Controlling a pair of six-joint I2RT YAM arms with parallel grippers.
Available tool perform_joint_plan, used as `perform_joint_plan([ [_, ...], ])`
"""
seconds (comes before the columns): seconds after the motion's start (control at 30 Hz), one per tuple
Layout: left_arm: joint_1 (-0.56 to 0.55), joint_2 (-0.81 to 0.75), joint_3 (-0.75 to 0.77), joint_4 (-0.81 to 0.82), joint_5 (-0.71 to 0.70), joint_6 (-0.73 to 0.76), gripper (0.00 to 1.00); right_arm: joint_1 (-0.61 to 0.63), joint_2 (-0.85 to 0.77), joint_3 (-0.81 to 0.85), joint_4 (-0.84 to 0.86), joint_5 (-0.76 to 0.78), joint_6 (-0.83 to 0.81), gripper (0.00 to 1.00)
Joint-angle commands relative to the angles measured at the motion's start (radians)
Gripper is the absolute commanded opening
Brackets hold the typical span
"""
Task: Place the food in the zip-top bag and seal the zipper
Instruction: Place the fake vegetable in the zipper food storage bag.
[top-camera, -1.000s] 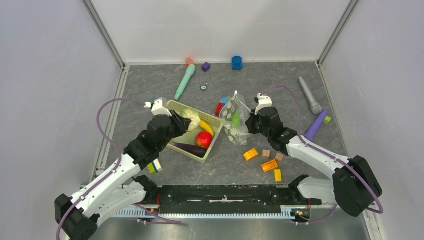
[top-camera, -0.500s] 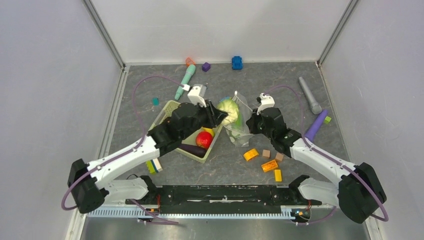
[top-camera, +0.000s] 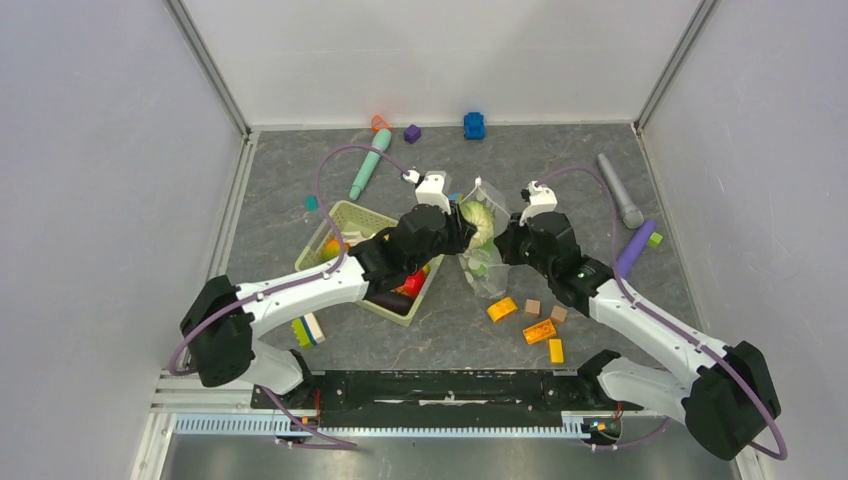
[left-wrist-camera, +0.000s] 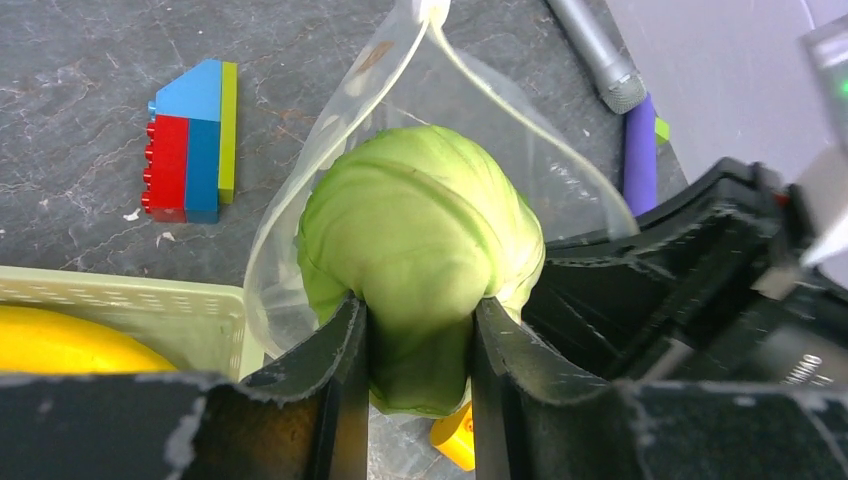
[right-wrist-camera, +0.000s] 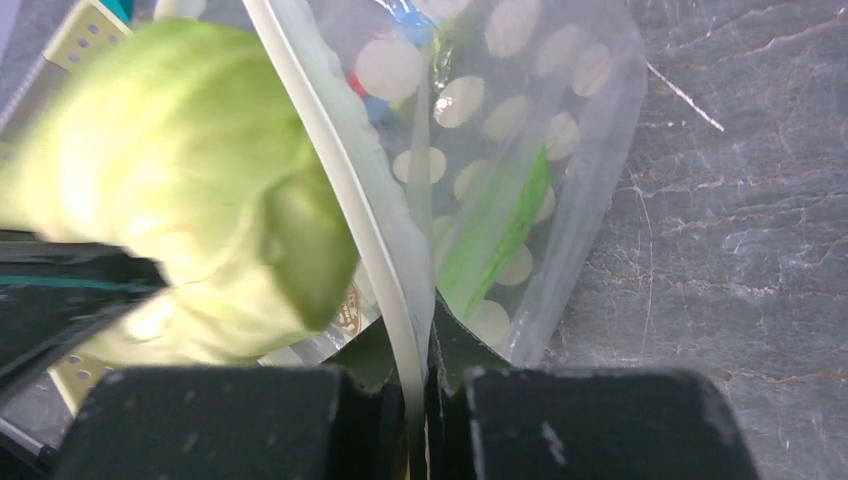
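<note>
My left gripper is shut on the pale green cabbage and holds it at the open mouth of the dotted zip-top bag. In the left wrist view the cabbage sits between my fingers, against the bag's clear rim. My right gripper is shut on the bag's whitish zipper strip and holds the bag upright. A green cucumber lies inside the bag. The red tomato and the purple eggplant lie in the pale green basket.
Orange and yellow blocks and tan cubes lie in front of the bag. A red-blue block stack lies behind the basket. A teal stick, a grey microphone and a purple stick lie farther out.
My left arm lifted the cabbage out of the basket and carried it right to the bag's mouth. My right gripper kept its hold on the bag, barely moving.
</note>
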Motion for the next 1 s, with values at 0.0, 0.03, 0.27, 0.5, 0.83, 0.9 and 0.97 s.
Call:
perform_joint_plan([
  [0.0,-0.01,0.033,0.066,0.086,-0.054,0.021,0.02,0.003,-0.047,0.059,0.029,0.017,0.012,0.08],
  [0.03,-0.01,0.04,0.069,0.088,-0.053,0.018,0.02,0.003,-0.048,0.06,0.034,0.017,0.013,0.08],
  [0.27,-0.01,0.12,0.104,0.082,-0.071,0.004,0.02,0.003,-0.078,0.006,0.116,-0.06,0.016,0.07],
  [0.5,-0.01,0.227,0.183,0.022,-0.141,-0.058,0.02,0.003,-0.116,-0.049,0.159,-0.138,-0.003,0.03],
  [0.83,-0.009,0.41,0.362,-0.107,-0.29,-0.132,0.02,0.004,-0.172,-0.067,0.14,-0.25,-0.064,0.03],
  [0.9,-0.007,0.426,0.379,-0.114,-0.342,-0.141,0.02,0.003,-0.181,-0.062,0.102,-0.237,-0.082,0.03],
  [0.97,-0.002,0.444,0.4,-0.119,-0.393,-0.149,0.02,0.003,-0.196,-0.051,0.053,-0.206,-0.103,0.03],
])
